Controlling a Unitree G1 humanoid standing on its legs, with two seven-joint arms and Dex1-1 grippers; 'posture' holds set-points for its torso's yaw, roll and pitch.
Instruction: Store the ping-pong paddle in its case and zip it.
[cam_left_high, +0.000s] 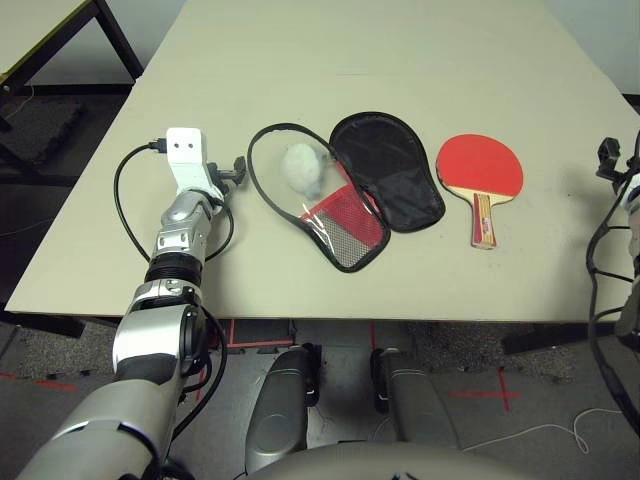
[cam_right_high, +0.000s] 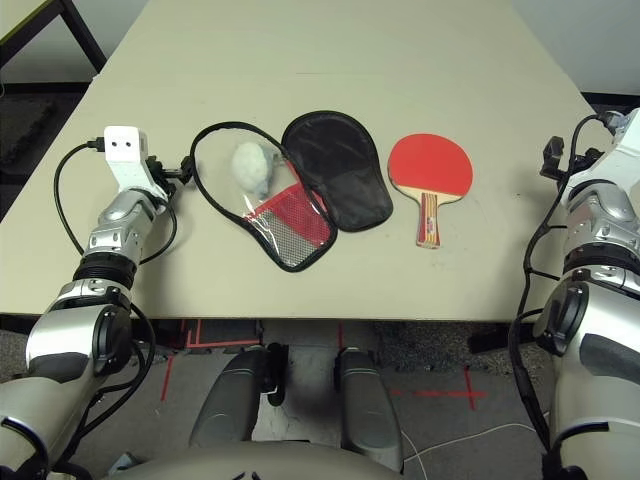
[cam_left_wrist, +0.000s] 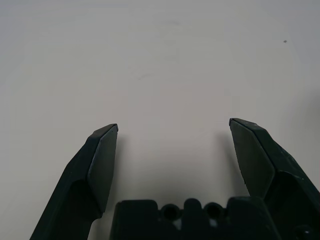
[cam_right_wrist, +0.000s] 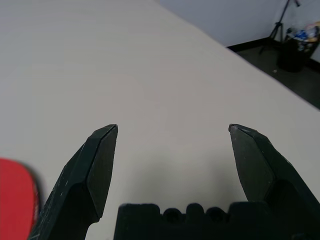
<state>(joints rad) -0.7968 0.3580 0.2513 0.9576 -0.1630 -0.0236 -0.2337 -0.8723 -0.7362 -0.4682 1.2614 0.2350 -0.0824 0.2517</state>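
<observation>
On the pale worktop (cam_left_high: 420, 60), toward its near edge: one case (cam_left_high: 345, 185), unzipped and spread flat in two joined halves. Nearer half rimmed by a black zipper loop, with red fabric and a strip of black mesh at its near end. Farther half turned lining-up, black, overlapping the first at the middle. One white fluffy ball (cam_left_high: 302, 167) lying inside the zipper loop, on the nearer half. Just right of the case, apart from it: one ping-pong paddle (cam_left_high: 481, 175), red face up, handle pointing toward the near edge, resting flat and untouched.

At the left side: one left tool (cam_left_high: 236, 170), at the end of a silver forearm, held low over the worktop just beside the zipper loop's left curve; whether touching it, cannot tell. Two black fingers (cam_left_wrist: 102, 160) spread wide apart in the left wrist view, nothing between them but bare surface. One white block (cam_left_high: 185, 148) above the wrist, with one black cable (cam_left_high: 125, 205) looping from it.

At the right edge: one right tool (cam_right_wrist: 172, 132), well apart from the paddle, its two fingers (cam_right_wrist: 255, 162) likewise spread wide, gripping nothing, a sliver of red paddle face at the corner of its wrist view.

Farther back: bare worktop only.
</observation>
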